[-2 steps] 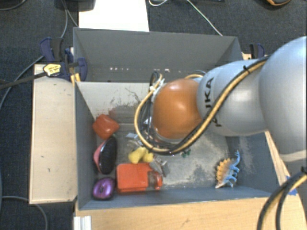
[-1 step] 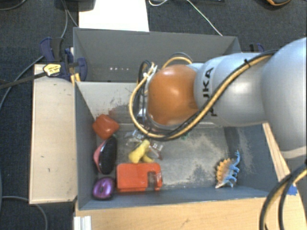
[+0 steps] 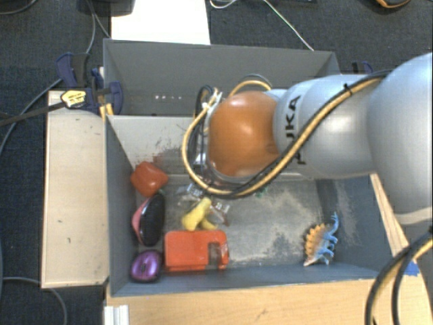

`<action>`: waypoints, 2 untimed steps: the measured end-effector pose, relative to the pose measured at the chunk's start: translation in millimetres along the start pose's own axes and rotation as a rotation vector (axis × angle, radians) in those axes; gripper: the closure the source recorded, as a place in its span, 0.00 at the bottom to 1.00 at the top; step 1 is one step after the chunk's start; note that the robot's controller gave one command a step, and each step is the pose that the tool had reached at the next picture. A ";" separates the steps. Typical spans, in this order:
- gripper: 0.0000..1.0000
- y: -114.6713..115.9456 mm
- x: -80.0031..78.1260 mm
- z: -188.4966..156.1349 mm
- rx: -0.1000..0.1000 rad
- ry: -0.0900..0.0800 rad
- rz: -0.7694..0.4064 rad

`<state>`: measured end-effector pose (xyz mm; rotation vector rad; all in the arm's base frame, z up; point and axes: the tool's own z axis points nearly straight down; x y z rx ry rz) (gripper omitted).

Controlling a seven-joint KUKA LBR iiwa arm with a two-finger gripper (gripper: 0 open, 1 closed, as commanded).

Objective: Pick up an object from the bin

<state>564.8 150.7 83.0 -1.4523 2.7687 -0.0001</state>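
Yellow small lumpy plastic piece (image 3: 196, 217), the item nearest my reach: it is lying left of centre in the grey metal bin (image 3: 284, 215), just above the orange-red rectangular plastic box (image 3: 193, 250) and just right of the black-and-pink oval object (image 3: 150, 219).

Appearance: it is showing as a short, knobbly yellow form, broader at its lower left end and narrowing toward the upper right. Its upper end is tucking in under my tooling, so I am not making out its full outline or what kind of object it is.

Position of tooling: I am holding my end effector (image 3: 203, 204) low in the bin, right at the yellow piece's upper end. The orange domed cover on my wrist (image 3: 240, 134) is hiding most of it, and I cannot tell whether it is spread, pressed together or pinching the piece.

Progress, as I am judging it: the approach is looking done. The yellow piece appears to be resting down among its neighbours, not raised, so a confirmed grasp and the lift out of the bin are remaining.

Other stock:
- Orange-red rounded block (image 3: 149, 178), sitting near the left wall.
- Purple glossy lump (image 3: 145, 266), sitting in the near left corner.
- Blue-and-orange toy dinosaur (image 3: 321, 241), lying well apart on the right.
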 end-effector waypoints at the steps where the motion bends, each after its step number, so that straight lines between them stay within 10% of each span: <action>1: 1.00 7.5 -8.5 -89.0 0.006 -0.009 -0.075; 2: 1.00 -16.7 -9.9 -129.7 0.003 -0.005 -0.034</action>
